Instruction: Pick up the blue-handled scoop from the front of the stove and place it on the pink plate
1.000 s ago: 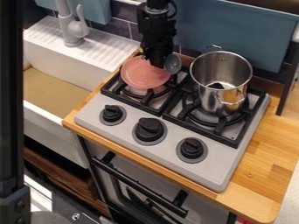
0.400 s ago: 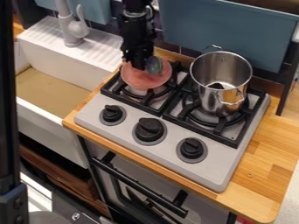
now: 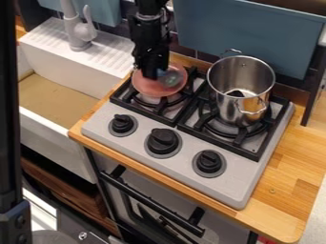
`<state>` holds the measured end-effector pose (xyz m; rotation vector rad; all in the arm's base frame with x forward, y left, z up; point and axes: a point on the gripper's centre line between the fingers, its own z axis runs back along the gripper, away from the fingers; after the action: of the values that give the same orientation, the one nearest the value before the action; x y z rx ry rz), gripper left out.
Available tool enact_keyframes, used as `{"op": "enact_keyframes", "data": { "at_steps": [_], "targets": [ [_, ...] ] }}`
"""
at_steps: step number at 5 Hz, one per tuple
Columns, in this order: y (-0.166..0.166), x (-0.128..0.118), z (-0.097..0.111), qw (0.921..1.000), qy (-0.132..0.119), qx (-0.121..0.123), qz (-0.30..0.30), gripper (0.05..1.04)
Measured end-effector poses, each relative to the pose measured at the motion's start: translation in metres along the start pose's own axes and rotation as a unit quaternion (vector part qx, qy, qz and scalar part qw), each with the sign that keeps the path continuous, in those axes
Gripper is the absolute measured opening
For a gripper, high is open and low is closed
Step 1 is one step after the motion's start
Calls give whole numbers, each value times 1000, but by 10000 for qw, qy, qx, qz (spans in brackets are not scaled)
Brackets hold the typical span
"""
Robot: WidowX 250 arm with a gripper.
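One gripper (image 3: 151,75), upper left of the frame, looks to be pinching one grey spoon-like utensil (image 3: 170,77) over one pink plate (image 3: 151,88) on the left burner; can't tell how wide the grip is. One steel pot (image 3: 242,106) on the right has something small and dark (image 3: 236,93) inside. Three black knobs (image 3: 162,140) up front, btw.

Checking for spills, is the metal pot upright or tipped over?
Upright: the metal pot stands on the black grate, its open top facing up.
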<state>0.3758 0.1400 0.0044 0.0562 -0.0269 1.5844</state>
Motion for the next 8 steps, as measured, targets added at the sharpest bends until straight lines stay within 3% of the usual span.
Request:
{"op": "enact_keyframes", "data": {
  "at_steps": [1, 2, 3, 4, 6, 7, 8],
  "targets": [
    [1, -1, 0, 10000, -17, 36, 23, 905],
    [3, -3, 0, 9999, 69, 91, 30, 999],
    [4, -3, 8, 10000, 52, 40, -66, 999],
    [10, -4, 17, 9995, 206, 160, -167, 999],
    [11, -22, 64, 9967, 419, -91, -693, 999],
    [12, -45, 70, 9918, 438, -195, -1185, 999],
    [26, -64, 70, 9790, 428, -240, -1979, 999]
  ]
}}
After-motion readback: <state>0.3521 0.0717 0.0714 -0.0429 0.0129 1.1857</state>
